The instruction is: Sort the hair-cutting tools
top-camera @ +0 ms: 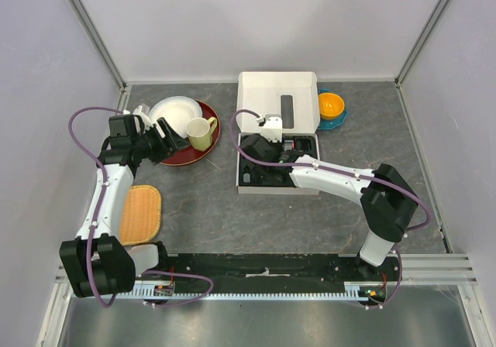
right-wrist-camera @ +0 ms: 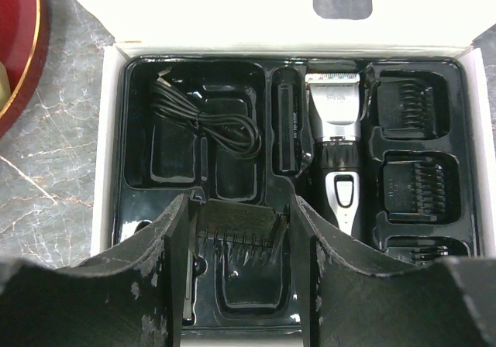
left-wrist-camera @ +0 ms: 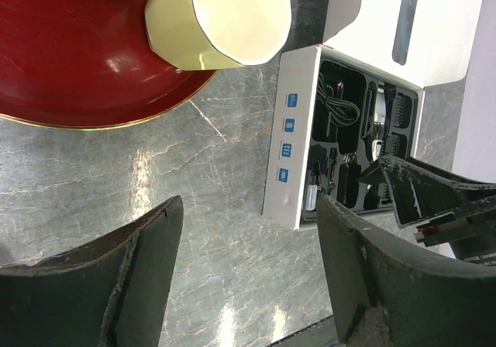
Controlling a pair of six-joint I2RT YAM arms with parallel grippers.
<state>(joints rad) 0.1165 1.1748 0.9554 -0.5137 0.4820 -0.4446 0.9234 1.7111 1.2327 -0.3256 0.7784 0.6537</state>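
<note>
Hair clipper (right-wrist-camera: 338, 157), black and silver, lies in the middle slot of the black tray (right-wrist-camera: 132, 153), blade toward the lid. A grey marbled table (top-camera: 310, 223) stretches under everything, closed in by pale walls (top-camera: 256, 22) with metal posts in the corners. On it the white box (top-camera: 267, 91) stands open, lid flipped back. From above, the right arm (top-camera: 341, 178) covers most of the tray.

A red plate (top-camera: 203, 155) sits near the box's left side, and the left wrist view cuts it off at the top edge. The left gripper (left-wrist-camera: 249, 204) hangs over bare table beside that plate, jaws spread with nothing between them. The right gripper (right-wrist-camera: 240, 207) is over the tray's near side, jaws pinching a comb attachment (right-wrist-camera: 236, 235) by its ends.

Two more combs (right-wrist-camera: 407, 107) fill the right-hand pockets, and a third is half hidden behind a finger (right-wrist-camera: 364, 285). A coiled cable (right-wrist-camera: 205, 122) occupies the left pocket. The slim black piece (right-wrist-camera: 289, 126) just beside the clipper is too dark to identify.
</note>
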